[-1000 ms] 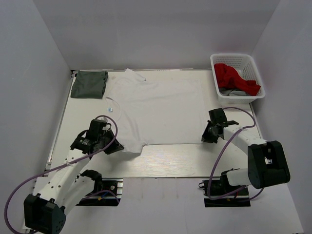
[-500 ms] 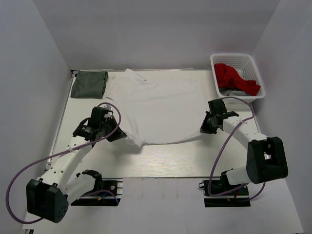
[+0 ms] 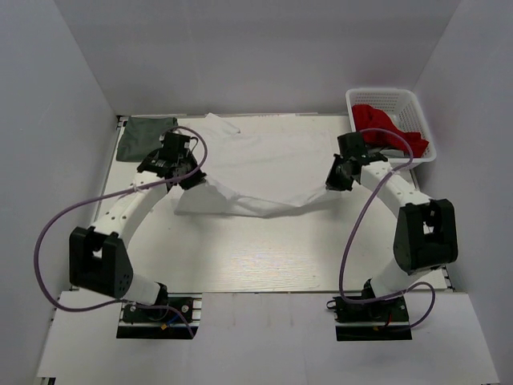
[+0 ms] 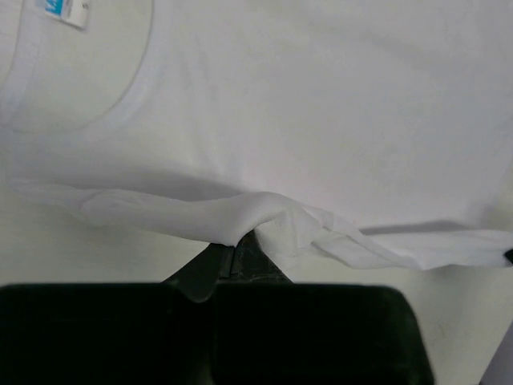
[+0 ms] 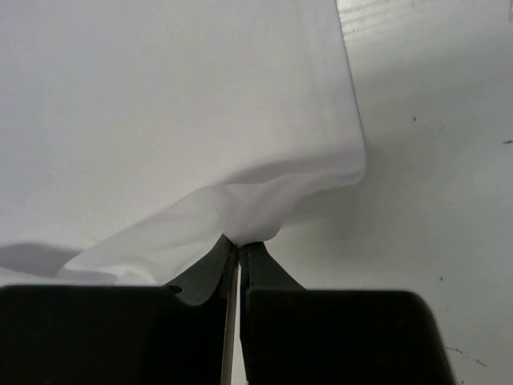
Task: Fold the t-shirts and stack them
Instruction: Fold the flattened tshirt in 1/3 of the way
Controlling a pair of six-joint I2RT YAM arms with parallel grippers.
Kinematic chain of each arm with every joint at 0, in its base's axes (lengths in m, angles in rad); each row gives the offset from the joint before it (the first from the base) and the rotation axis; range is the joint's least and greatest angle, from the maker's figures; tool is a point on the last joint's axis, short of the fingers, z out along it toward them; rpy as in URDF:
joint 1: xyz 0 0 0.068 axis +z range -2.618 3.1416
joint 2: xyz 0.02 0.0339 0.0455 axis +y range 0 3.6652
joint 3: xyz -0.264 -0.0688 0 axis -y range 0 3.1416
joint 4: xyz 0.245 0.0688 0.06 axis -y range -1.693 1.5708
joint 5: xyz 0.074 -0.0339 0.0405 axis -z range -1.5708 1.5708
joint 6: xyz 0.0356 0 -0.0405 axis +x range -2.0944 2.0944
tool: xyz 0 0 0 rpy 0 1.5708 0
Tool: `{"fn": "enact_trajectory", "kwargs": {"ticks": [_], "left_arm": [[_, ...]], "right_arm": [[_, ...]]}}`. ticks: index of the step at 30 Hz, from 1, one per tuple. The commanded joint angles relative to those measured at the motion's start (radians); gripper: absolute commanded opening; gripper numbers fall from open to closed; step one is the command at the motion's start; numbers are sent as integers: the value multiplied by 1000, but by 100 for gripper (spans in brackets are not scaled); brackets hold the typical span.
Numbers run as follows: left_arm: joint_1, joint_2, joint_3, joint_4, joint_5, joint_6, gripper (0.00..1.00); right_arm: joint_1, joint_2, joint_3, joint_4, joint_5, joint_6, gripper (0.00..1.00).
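Top external: first fold of the white t-shirt [image 3: 264, 164] in hand

Shirt is spread on the table [image 3: 264, 265], its near edge lifted and sagging between the arms. Left gripper [image 3: 183, 170] is pinched on that edge by the collar; right gripper [image 3: 335, 181] is clamped on the opposite corner. Likely next: carry the edge far, lay flat, release. Grey-green t-shirt [image 3: 146, 138] lies folded far left.

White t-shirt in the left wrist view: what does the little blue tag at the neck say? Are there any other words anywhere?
Neck label on the white t-shirt: blue with pale marks, cut off by the picture's edge and too blurred to read.
Elsewhere: no words, numbers or signs show on the dark t-shirt or the basket.
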Motion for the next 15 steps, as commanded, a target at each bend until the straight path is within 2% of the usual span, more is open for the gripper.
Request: {"fn": "enact_trajectory", "kwargs": {"ticks": [1,10,15], "left_arm": [[24,70,88,15,-53,21,0],[78,283,256,5,-71,50,0],[110,380,290,15,-71,50,0]], "right_arm": [[-8,55,100,-43,47,-7,0],[-28,214,290,-97,202,-4,0],[-48,291,361,-92,193,-1,0]]}}
